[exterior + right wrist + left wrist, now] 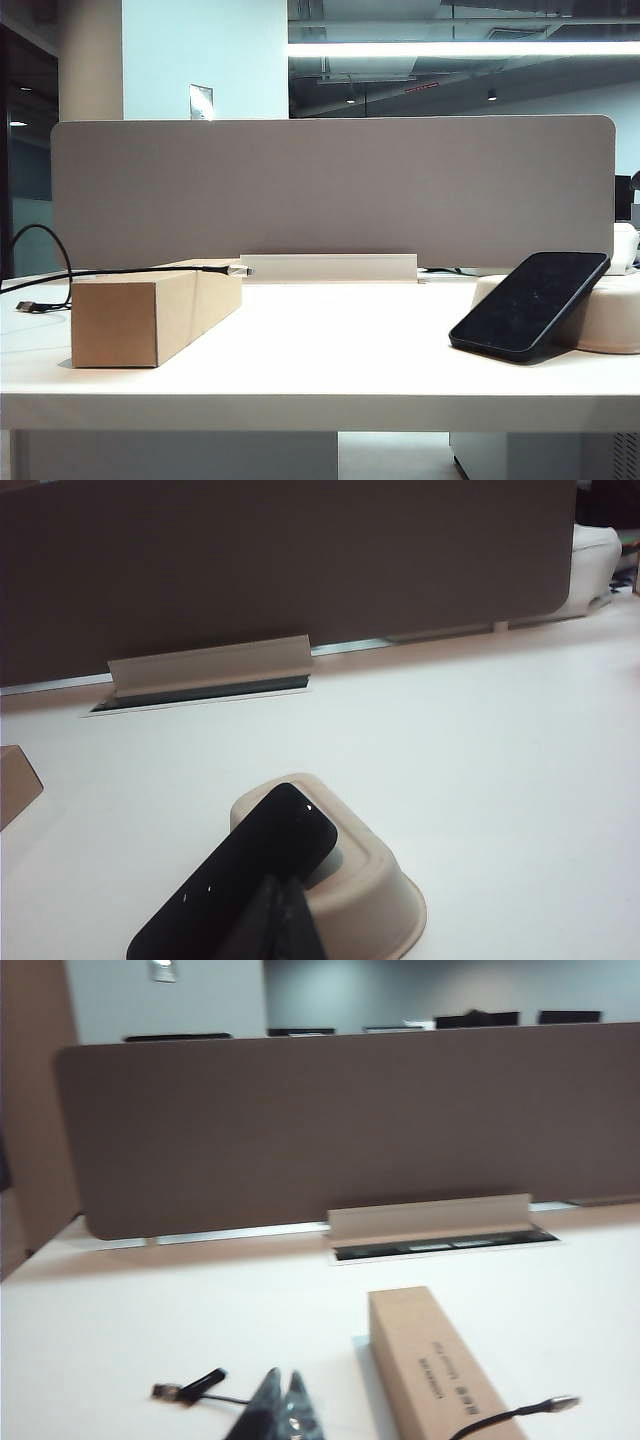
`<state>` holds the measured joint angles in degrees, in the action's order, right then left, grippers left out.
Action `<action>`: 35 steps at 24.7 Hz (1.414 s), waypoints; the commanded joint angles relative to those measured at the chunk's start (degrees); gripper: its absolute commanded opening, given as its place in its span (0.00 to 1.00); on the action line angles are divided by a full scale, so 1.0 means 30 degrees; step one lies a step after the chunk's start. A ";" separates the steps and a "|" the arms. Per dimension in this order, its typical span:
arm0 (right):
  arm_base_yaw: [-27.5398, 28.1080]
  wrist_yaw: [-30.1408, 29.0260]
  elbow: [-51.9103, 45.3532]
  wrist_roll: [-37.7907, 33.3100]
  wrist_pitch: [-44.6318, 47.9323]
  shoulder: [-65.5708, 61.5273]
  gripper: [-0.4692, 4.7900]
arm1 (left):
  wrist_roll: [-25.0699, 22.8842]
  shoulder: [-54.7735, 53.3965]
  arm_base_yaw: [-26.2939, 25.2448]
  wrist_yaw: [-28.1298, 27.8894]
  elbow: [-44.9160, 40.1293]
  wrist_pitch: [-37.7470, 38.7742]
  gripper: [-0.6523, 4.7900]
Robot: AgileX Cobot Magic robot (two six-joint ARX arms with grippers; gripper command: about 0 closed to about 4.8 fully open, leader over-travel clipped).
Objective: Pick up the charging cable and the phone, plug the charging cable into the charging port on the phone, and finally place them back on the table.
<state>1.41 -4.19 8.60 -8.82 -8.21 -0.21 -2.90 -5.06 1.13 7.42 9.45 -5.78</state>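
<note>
A thin black charging cable point(120, 270) is lying over the top of a long brown cardboard box point(155, 312) on the left of the wide white table point(330, 350), its pale silvery plug point(240, 270) jutting past the box's right side and its dark USB plug point(185, 1388) resting on the table. The left gripper point(280, 1410) is hovering above the table beside that box, fingers clenched on nothing. On the right, a flat glossy black phone point(530, 303) is leaning tilted against an off-white shallow tray point(612, 315). The right gripper point(280, 920) is sitting just before the phone, fingers clenched, empty.
</note>
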 commanded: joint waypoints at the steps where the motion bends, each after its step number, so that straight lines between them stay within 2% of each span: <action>1: 0.0000 -0.0182 0.0634 -0.0138 -0.0539 -0.0022 0.09 | 0.0109 -0.1122 -0.0007 0.0619 0.0663 -0.0233 0.11; 10: 0.0000 -0.0823 0.1807 -0.0146 -0.1931 -0.0838 0.09 | 0.0109 -0.3628 0.0000 0.0685 0.2127 -0.0248 0.11; 18: 0.0000 -0.2091 0.3104 -0.0146 -0.2062 -0.3439 0.09 | 0.0109 -0.6630 -0.0007 0.3031 0.3708 -0.0240 0.11; 21: 0.0000 -0.2885 0.3789 -0.0211 -0.2055 -0.5406 0.09 | 0.0109 -0.8859 0.0000 0.4014 0.4889 -0.0233 0.11; 26: -0.0007 -0.3767 0.4488 -0.0852 -0.2062 -0.7934 0.09 | 0.0102 -1.1664 0.0015 0.4051 0.6805 -0.0240 0.11; 35: -0.0022 -0.4736 0.4597 -0.1734 -0.1486 -1.0805 0.09 | -0.0131 -1.5919 0.1880 0.4044 0.9544 -0.0233 0.11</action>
<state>1.39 -17.41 22.20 -12.82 -14.46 -32.01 -2.98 -51.53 6.02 19.35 36.82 -5.74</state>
